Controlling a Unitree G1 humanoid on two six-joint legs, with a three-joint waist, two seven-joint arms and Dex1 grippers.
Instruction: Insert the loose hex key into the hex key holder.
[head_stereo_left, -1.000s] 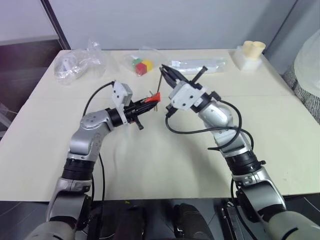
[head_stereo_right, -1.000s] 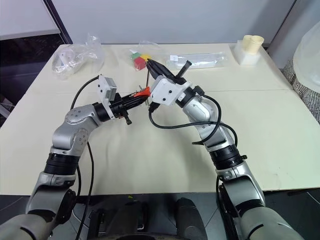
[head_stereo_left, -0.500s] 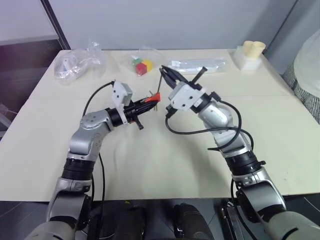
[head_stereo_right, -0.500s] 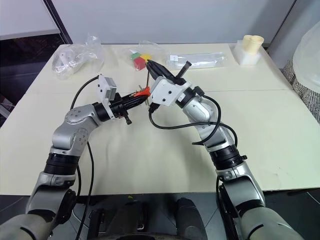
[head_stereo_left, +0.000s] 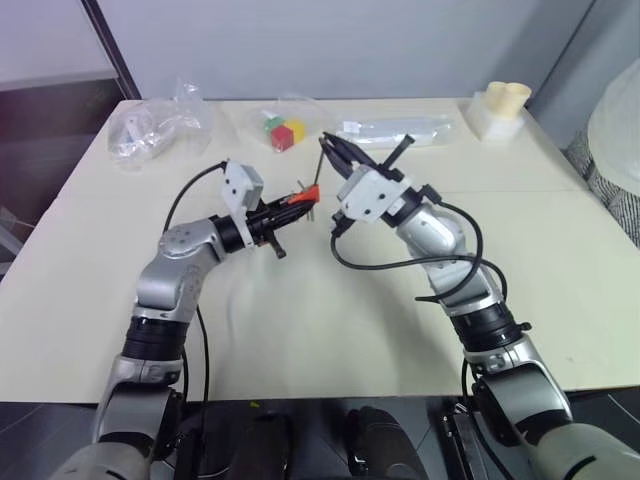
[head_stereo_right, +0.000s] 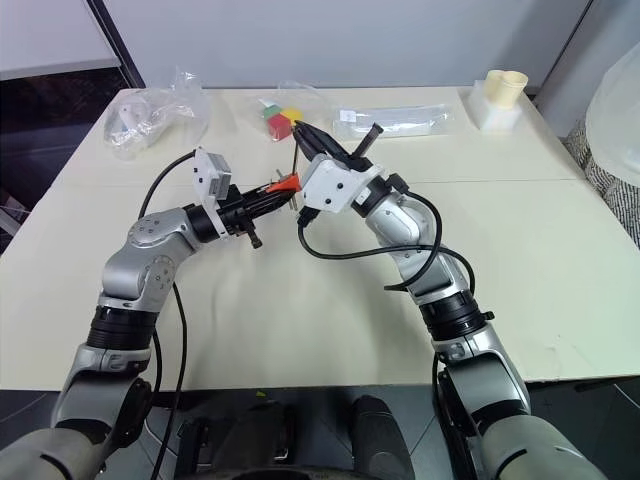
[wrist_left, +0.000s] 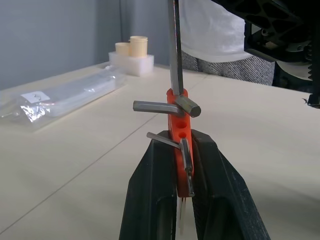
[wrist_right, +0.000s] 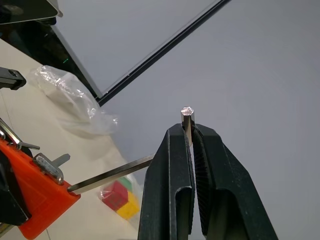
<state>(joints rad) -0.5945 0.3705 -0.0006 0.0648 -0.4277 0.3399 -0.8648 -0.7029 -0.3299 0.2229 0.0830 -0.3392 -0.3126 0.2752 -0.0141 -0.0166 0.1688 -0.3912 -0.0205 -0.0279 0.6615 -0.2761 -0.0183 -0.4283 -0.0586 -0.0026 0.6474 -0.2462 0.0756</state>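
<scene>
Both arms were raised over the cream table (head_stereo_left: 300, 330), meeting just above the middle of the frame. The left arm came up from the lower left, elbow bent, its forearm running toward the right. The left gripper (head_stereo_left: 300, 204) had its two black fingers (wrist_left: 155, 190) closed tight on the hex key holder (wrist_left: 178, 130), the red-orange block standing edge-up between them, with short grey keys poking out sideways. In the head view the holder sat just left of centre, lifted off the table.

The right arm rose from the lower right, bent at the elbow, and leaned up and to the left, its gripper tilted upward. The right gripper (head_stereo_right: 303, 133) was clamped on the loose hex key (wrist_right: 112, 175): the short leg stuck up between the closed fingers (wrist_right: 170, 185), and the long leg ran from there down to the top end of the holder, its tip touching or just entering the block; I could not tell which.

Along the far edge, near the top of the frame, lay a crumpled clear bag (head_stereo_left: 155, 125), a bag of coloured cubes (head_stereo_left: 283, 132), a flat plastic sleeve (head_stereo_left: 395, 128) and a white foam block with cups (head_stereo_left: 503, 108).
</scene>
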